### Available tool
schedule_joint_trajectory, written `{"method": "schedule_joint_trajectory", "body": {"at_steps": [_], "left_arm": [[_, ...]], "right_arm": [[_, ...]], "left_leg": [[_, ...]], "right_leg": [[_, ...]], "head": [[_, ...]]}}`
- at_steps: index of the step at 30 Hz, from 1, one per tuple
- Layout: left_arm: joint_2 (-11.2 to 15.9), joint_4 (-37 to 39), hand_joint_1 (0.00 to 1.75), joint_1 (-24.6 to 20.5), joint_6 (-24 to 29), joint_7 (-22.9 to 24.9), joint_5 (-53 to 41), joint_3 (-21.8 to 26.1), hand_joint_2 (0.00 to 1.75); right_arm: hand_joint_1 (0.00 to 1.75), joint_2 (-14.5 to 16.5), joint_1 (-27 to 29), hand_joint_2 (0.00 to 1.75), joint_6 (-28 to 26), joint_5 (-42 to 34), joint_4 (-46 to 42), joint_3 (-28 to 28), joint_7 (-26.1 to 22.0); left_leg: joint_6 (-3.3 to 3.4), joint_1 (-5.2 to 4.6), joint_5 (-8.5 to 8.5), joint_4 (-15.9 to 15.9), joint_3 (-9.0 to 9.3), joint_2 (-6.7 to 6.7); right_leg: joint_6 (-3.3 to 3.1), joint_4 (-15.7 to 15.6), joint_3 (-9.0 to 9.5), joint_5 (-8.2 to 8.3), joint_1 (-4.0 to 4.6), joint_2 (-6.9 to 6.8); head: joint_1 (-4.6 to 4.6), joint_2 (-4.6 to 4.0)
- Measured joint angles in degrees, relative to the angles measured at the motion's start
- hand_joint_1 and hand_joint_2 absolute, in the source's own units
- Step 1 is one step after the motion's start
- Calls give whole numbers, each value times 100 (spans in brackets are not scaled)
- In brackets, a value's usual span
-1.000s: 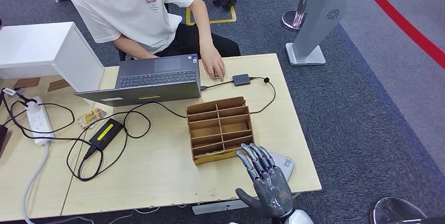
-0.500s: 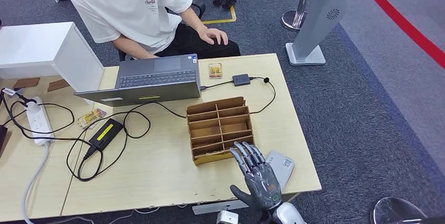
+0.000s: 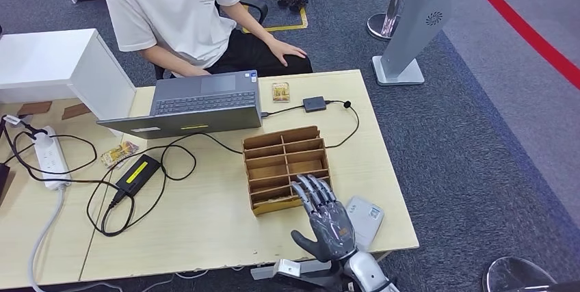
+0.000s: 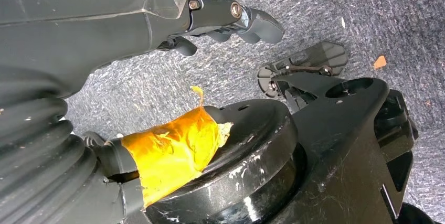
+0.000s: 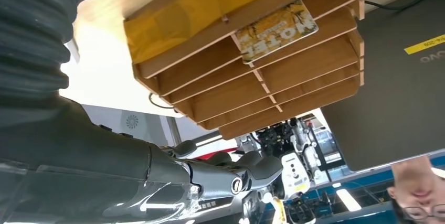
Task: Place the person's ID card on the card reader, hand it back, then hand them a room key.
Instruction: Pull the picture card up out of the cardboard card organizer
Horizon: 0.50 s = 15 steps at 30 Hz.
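- Right hand (image 3: 328, 220) hovered above the desk (image 3: 205, 223) at its near edge, fingers spread and holding nothing, fingertips over the near row of the wooden organizer (image 3: 287, 167); left hand (image 4: 231, 17) hung low over the carpet, grip impossible to tell from the wrist view
- ID card (image 3: 280, 91) lay on the far side of the desk, between the laptop (image 3: 198, 104) and the small dark box (image 3: 314, 104) on its cable, probably the card reader; well apart from the hand
- Room key card (image 5: 275, 30) sat in a slot of the organizer, seen from the right wrist
- Risked clipping the organizer on a low reach over it, shoving it or spilling the key; risked snagging the cable (image 3: 345, 117); flat card likely hard to lift, could slide off the edge
- Compared with a second ago: person's hand (image 3: 287, 50) gone from the desk to the lap, card left behind; right hand shifted left and off the grey device (image 3: 362, 220)
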Motion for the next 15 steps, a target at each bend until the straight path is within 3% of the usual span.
{"method": "schedule_joint_trajectory", "body": {"at_steps": [15], "left_arm": [[20,0,0,-13,-27,0,-105,-12,175]], "right_arm": [[0,418,-519,175,20,38,676,107,64]], "left_leg": [[-3,0,2,0,1,3]], "right_leg": [[0,0,0,0,0,2]], "head": [[0,0]]}}
